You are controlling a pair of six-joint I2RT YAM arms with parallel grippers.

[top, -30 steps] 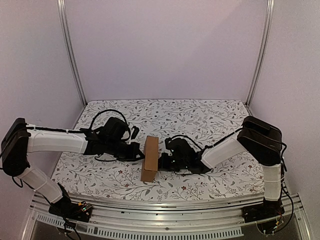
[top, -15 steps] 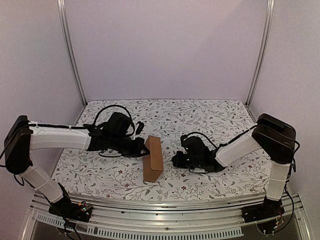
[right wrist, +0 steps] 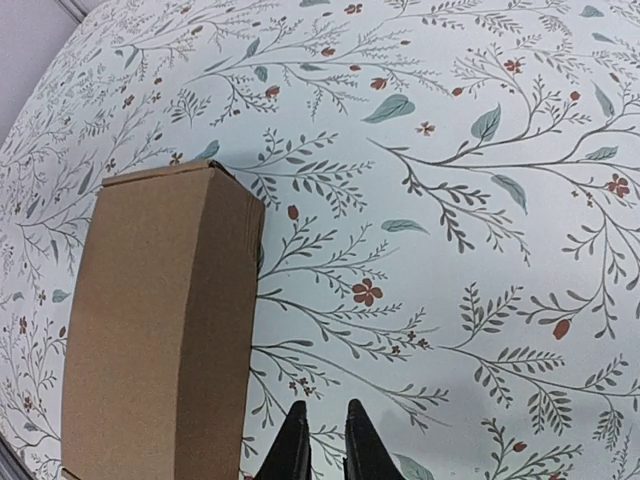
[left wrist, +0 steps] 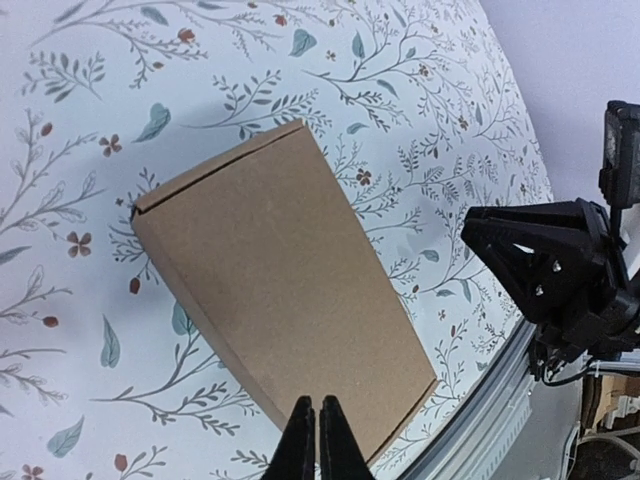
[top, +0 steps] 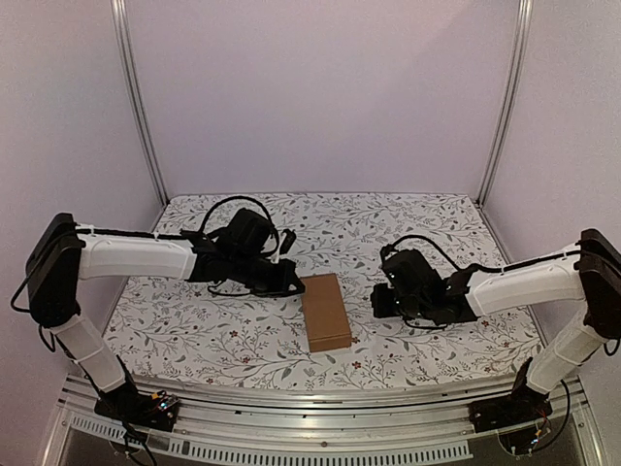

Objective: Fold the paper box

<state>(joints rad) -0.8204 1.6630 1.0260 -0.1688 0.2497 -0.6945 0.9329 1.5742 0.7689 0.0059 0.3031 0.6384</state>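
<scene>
The paper box point(top: 326, 311) lies closed and flat on one broad face, a plain brown oblong with its long axis running from the far side towards the near edge of the table point(top: 417, 228), turned slightly off square. From overhead I see it sitting between my two arms, with nothing holding it. The left fingers point(top: 291, 284) come in at the box's far-left corner, their tips right by that corner. In the left wrist view the box point(left wrist: 280, 330) fills the middle of the picture, and the left fingers point(left wrist: 300, 450) are very slightly parted with a thin gap showing, their tips lined up with one long edge of the box close to an end. I cannot tell from either view whether the tips actually touch the cardboard or only hover just above it. On the box's other side, the right fingers point(top: 378, 303) stand off from its right long edge, with a strip of flowered cloth showing between them and the cardboard. In the right wrist view the box point(right wrist: 155, 320) lies to the left of the right fingers point(right wrist: 290, 455), near them but clearly apart. Those fingers are parted by a narrow slot with only cloth showing through it, and they pinch nothing.
</scene>
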